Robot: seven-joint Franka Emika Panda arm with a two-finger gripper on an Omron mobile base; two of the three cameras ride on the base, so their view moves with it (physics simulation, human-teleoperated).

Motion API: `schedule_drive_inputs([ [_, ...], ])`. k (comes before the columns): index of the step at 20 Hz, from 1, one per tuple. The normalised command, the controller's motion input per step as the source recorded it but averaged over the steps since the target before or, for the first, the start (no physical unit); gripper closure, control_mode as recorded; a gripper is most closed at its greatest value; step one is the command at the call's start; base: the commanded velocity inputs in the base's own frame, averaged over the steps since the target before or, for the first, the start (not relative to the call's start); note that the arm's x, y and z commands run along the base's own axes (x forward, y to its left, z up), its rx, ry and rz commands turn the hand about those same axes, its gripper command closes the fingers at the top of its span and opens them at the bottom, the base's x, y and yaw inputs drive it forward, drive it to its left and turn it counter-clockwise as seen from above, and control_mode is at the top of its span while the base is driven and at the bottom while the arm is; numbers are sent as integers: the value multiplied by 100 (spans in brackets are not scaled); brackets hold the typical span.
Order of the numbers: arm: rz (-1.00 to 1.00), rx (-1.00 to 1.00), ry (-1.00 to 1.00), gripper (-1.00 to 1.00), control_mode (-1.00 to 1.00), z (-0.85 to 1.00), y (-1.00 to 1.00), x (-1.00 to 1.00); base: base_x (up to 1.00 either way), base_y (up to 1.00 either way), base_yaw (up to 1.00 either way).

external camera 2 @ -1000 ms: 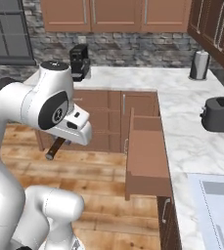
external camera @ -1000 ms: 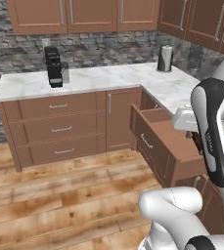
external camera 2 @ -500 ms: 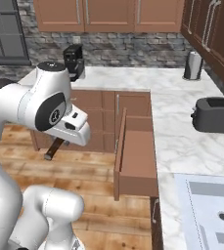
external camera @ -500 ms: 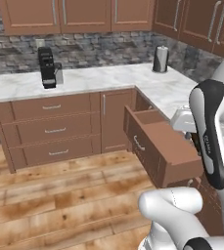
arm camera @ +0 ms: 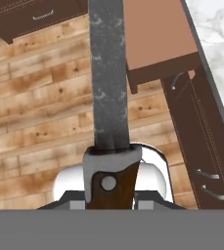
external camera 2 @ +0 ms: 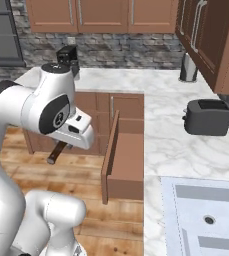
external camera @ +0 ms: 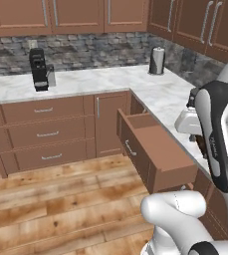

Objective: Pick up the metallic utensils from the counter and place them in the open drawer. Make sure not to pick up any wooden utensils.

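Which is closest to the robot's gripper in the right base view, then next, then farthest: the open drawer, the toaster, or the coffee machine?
From the gripper:
1. Open drawer, right beside it.
2. Coffee machine, at the back on the counter.
3. Toaster, far across on the right counter.

A metallic utensil with a grey mottled blade and dark brown riveted handle sits in the claw. The reddish-brown open drawer stands pulled out from under the white marble worktop.

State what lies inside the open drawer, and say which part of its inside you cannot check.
The open drawer shows a bare wooden floor in both base views, with no utensils in it. In the hand view, the knife held in the tool covers part of the drawer.
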Motion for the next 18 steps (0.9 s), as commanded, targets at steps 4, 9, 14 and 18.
schedule_drive_inputs([
  [4,0,0,0,100,100,0,0,0,8,0,0],
  [9,0,0,24,100,-100,2,0,40,0,0,0],
  [14,0,0,56,100,-100,14,-1,96,0,0,0],
  [18,5,0,40,100,-100,-4,-9,100,0,0,0],
])
